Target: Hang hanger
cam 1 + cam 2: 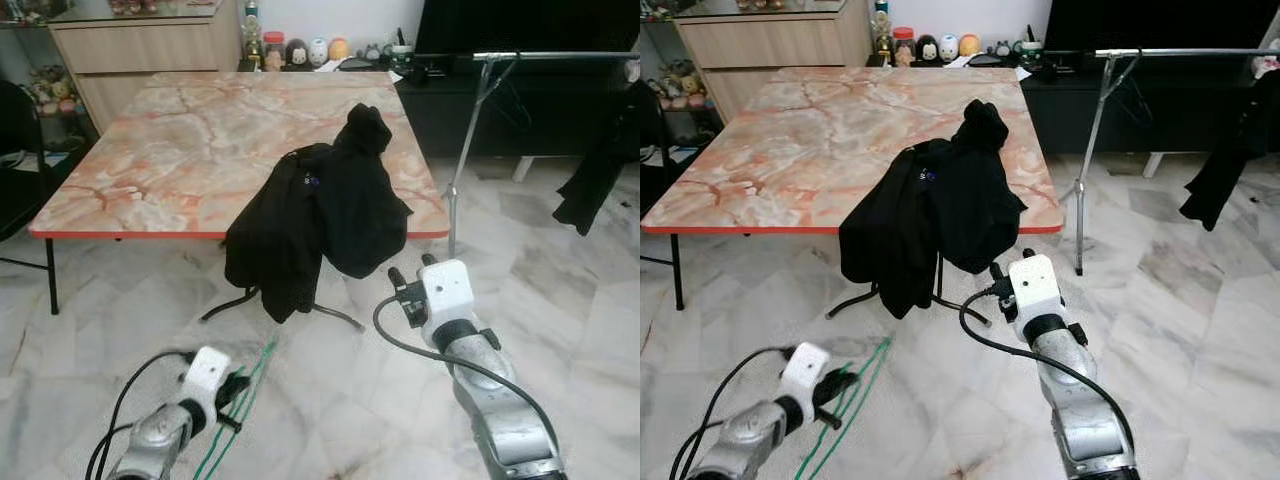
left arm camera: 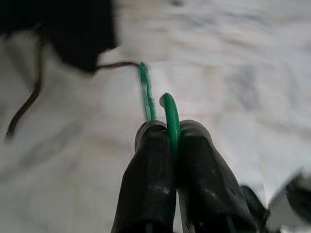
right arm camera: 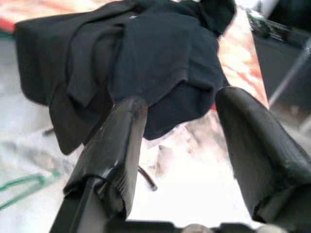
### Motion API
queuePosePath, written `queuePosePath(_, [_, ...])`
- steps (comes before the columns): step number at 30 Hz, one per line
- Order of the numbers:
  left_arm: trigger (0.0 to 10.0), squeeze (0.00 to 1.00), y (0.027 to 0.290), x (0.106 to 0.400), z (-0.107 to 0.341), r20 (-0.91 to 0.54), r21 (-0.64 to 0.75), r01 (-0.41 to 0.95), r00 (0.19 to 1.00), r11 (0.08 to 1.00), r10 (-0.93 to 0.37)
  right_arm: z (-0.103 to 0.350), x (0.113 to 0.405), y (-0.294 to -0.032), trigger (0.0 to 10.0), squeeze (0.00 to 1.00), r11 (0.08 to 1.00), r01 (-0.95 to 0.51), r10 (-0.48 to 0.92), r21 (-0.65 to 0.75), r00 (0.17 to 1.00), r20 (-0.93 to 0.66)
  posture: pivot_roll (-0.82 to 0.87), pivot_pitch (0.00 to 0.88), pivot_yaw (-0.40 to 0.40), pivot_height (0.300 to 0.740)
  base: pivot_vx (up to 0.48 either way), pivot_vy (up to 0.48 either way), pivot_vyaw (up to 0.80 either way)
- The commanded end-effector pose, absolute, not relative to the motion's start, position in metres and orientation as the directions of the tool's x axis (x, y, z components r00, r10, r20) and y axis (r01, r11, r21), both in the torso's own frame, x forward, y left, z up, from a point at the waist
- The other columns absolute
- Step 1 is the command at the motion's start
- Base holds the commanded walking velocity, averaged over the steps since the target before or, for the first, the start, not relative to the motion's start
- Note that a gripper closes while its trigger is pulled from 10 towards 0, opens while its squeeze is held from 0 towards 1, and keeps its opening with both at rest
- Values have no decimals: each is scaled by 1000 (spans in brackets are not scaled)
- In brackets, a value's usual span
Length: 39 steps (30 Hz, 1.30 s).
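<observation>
The left gripper [image 2: 172, 141] has its fingers pinched tight on a green wire hanger [image 1: 240, 395] held well above the marble floor [image 1: 330, 400], with the near end of the hanger's frame cut off. Ahead, the right gripper [image 3: 180, 126] is spread wide and empty, near black clothes [image 1: 320, 215] draped over the marble table [image 1: 170, 150] edge. At far right a clothes rail [image 1: 560, 55] runs out of frame with a dark garment [image 1: 600, 170] beside it.

A home living room: pale marble-tiled floor [image 1: 560, 300], orange marble-patterned folding table [image 1: 190, 150], light wooden drawer cabinet [image 1: 140, 50], small egg-shaped figurines [image 1: 305, 50].
</observation>
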<state>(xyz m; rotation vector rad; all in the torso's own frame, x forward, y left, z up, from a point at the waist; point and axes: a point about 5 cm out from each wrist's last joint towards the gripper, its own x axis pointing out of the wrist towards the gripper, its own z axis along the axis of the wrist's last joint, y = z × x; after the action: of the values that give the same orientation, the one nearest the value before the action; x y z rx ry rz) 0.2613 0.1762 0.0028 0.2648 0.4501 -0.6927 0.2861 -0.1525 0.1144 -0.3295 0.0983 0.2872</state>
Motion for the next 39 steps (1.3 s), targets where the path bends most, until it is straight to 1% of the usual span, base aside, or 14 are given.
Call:
queuePosePath(1, [10000, 0, 170, 255, 6, -539, 138, 794, 561, 592, -628, 114, 284, -153, 10000, 0, 835, -432, 392, -341, 902, -182, -8, 0, -14, 740, 0, 0, 0])
queuePosePath(5, [10000, 0, 169, 252, 11, -586, 199, 871, 473, 449, -658, 108, 273, -158, 10000, 0, 694, -617, 548, -372, 787, -284, -12, 0, -15, 740, 0, 0, 0])
queuePosePath(6, [10000, 0, 168, 252, 17, -586, 220, 886, 454, 407, -671, 105, 266, -162, 10000, 0, 617, -691, 599, -377, 723, -345, -12, 0, -15, 740, 0, 0, 0])
queuePosePath(8, [10000, 0, 168, 252, 20, -584, 228, 891, 447, 391, -678, 103, 263, -164, 10000, 0, 587, -718, 614, -375, 696, -372, -12, 0, -15, 740, 0, 0, 0])
queuePosePath(10, [10000, 0, 162, 251, 32, -591, 237, 922, 387, 306, -708, 97, 252, -170, 10000, 0, 468, -818, 680, -336, 575, -454, -8, 0, -22, 740, 0, 0, 0])
queuePosePath(13, [10000, 0, 158, 250, 39, -589, 229, 937, 350, 265, -728, 94, 246, -172, 10000, 0, 413, -866, 717, -281, 500, -486, -8, 0, -22, 740, 0, 0, 0])
queuePosePath(15, [10000, 0, 152, 251, 47, -575, 228, 943, 332, 243, -748, 90, 239, -172, 10000, 0, 340, -911, 748, -232, 412, -521, -8, 0, -23, 740, 0, 0, 0])
queuePosePath(16, [10000, 0, 146, 251, 54, -565, 213, 953, 299, 214, -769, 86, 230, -172, 10000, 0, 258, -948, 774, -185, 317, -548, -6, 0, -27, 740, 0, 0, 0])
queuePosePath(17, [10000, 0, 146, 251, 54, -565, 213, 953, 299, 214, -769, 86, 230, -172, 10000, 0, 258, -948, 774, -185, 317, -548, -6, 0, -27, 740, 0, 0, 0])
queuePosePath(18, [10000, 0, 139, 249, 63, -559, 177, 970, 238, 166, -794, 84, 225, -170, 10000, 0, 219, -966, 797, -136, 258, -546, -2, 0, -30, 740, 0, 0, 0])
queuePosePath(20, [10000, 0, 135, 246, 69, -555, 146, 980, 195, 137, -809, 85, 224, -168, 10000, 0, 203, -973, 814, -106, 228, -535, -3, 0, -30, 740, 0, 0, 0])
queuePosePath(24, [10000, 0, 124, 241, 79, -543, 92, 994, 97, 56, -834, 80, 217, -167, 10000, 0, 116, -991, 817, -60, 130, -562, -2, 0, -29, 740, 0, 0, 0])
queuePosePath(29, [10000, 0, 117, 236, 89, -539, 62, 998, 28, -7, -842, 78, 220, -166, 10000, 0, 97, -993, 808, -70, 119, -578, -2, 0, -30, 740, 0, 0, 0])
queuePosePath(39, [10000, 0, 102, 240, 117, -481, 63, 998, 14, -18, -877, 58, 220, -171, 10000, 0, 94, -991, 748, -91, 131, -650, 3, 0, -32, 740, 0, 0, 0])
